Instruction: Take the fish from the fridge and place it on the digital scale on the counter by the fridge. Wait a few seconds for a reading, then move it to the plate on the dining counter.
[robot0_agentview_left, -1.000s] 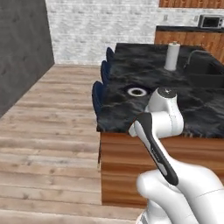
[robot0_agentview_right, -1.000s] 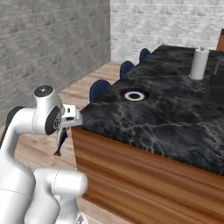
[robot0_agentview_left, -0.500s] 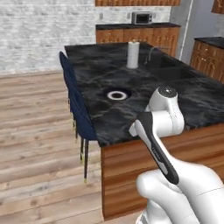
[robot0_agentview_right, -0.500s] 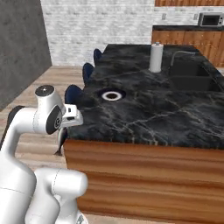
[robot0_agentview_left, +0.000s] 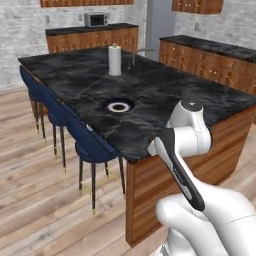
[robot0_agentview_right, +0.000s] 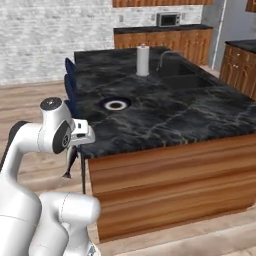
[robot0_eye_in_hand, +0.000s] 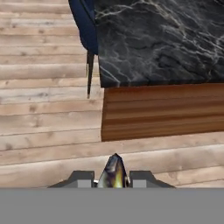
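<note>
Base swung round dining counter (robot0_agentview_left: 150, 95); fish (robot0_eye_in_hand: 113, 171) half-hidden in end effector (robot0_eye_in_hand: 113, 180).

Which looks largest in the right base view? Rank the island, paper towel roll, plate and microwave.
1. Island
2. Paper towel roll
3. Plate and microwave: look alike in size; the microwave stands much farther off, so I leave them unranked.

the slim silvery-grey fish (robot0_agentview_right: 70, 162) hangs tail-down beside the corner of the black marble dining counter (robot0_agentview_right: 165, 117), whose navy white-centred plate (robot0_agentview_right: 115, 104) lies flat near the stools' edge.
</note>
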